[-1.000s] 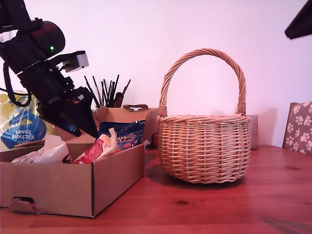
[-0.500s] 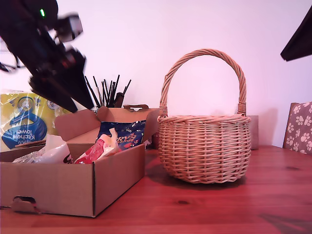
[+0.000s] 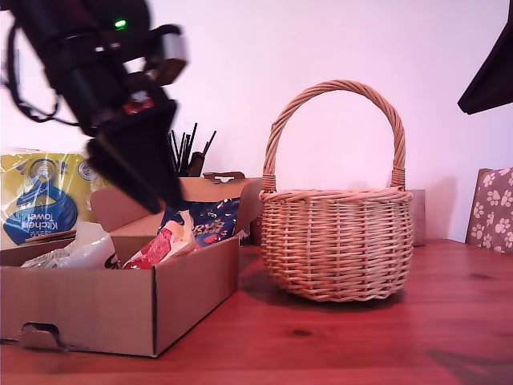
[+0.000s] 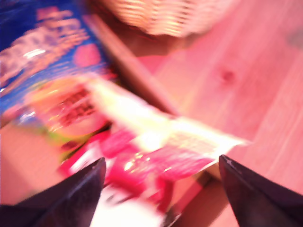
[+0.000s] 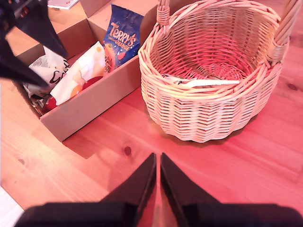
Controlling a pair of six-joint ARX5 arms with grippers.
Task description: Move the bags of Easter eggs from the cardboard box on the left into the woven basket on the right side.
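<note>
The cardboard box (image 3: 104, 309) stands at the exterior view's left. A red, orange and white bag (image 3: 160, 245) (image 5: 78, 75) leans in it, with the dark blue Terry's bag (image 3: 204, 220) (image 5: 120, 30) behind. My first gripper (image 3: 164, 200) (image 4: 161, 161) hangs open just above the red bag (image 4: 142, 156), holding nothing; its wrist view is blurred. The woven basket (image 3: 337, 241) (image 5: 213, 113) stands beside the box, with a flat white thing (image 5: 203, 82) inside. My second gripper (image 5: 157, 161) is shut and empty, high over the table in front of the basket.
A white bag (image 3: 80, 253) lies in the box's near end. Behind the box are a yellow-and-blue kitchen towel pack (image 3: 36, 200) and a bunch of black sticks (image 3: 184, 148). A paw-print cushion (image 3: 490, 208) is at the exterior view's right edge. The second arm (image 3: 489, 72) shows top right.
My first gripper rose out of the box, then swung toward the exterior view's right and dipped back over the bags. It took hold of nothing. The bags lie as before.
</note>
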